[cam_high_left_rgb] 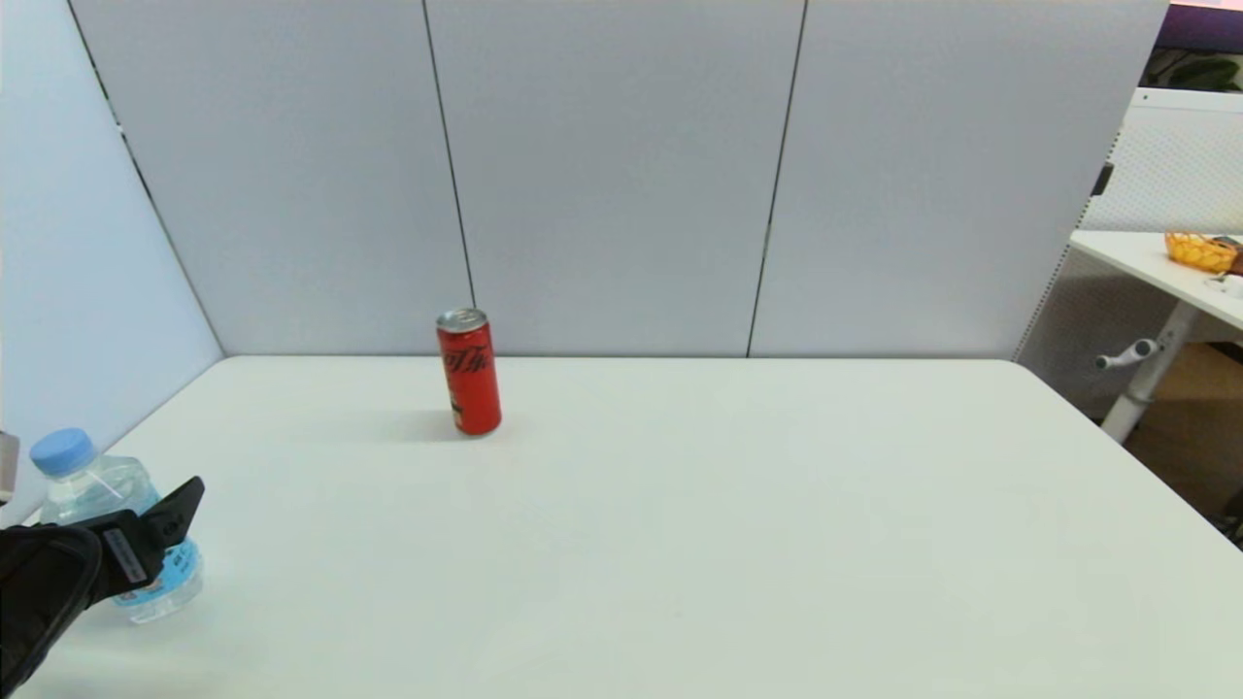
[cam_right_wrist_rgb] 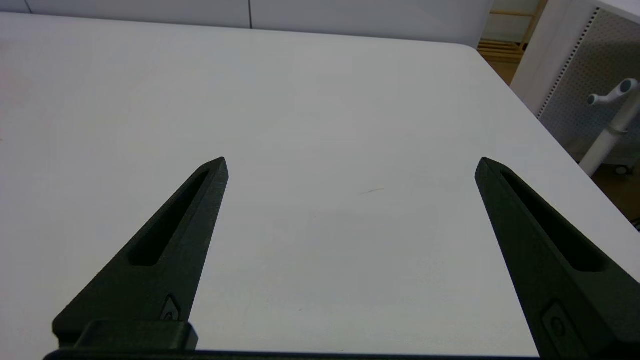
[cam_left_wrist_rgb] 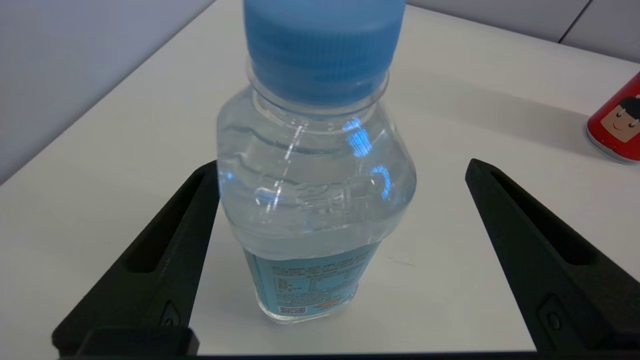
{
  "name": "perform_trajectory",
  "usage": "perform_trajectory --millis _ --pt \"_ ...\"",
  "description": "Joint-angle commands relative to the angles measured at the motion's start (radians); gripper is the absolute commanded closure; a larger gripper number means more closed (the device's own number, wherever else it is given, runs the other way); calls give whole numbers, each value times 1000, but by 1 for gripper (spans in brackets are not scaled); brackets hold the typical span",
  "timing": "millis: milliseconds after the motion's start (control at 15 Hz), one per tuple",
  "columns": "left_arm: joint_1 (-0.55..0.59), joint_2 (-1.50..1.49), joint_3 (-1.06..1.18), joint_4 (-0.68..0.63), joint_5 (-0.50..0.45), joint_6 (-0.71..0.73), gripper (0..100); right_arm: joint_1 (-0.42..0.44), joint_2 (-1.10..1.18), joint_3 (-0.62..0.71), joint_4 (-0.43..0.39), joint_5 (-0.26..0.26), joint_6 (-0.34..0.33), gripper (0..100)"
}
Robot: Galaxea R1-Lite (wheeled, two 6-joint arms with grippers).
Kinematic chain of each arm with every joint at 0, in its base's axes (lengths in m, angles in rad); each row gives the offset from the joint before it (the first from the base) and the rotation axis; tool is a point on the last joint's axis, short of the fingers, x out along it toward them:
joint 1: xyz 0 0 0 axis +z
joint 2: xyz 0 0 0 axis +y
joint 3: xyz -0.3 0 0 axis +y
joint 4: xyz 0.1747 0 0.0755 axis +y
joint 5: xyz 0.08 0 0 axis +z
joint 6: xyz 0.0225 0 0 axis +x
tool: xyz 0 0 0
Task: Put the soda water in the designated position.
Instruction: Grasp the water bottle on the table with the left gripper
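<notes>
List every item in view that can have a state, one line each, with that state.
soda water: upright on the table, capped, between open fingers, not gripped
left gripper: open around the bottle
right gripper: open, empty, over bare tabletop
red can: upright, untouched

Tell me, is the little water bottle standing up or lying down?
Standing up. The soda water rests on its base on the white table, blue cap on top, between the open left pincer fingers.
</notes>
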Motion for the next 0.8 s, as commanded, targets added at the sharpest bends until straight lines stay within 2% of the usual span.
perform_trajectory --millis 67,800 --pt "0 45 -8 -38 -6 1 0 0 0 0 0 2 -1 0" --pt "0 99 -51 -58 -6 4 0 0 0 0 0 1 -1 0"
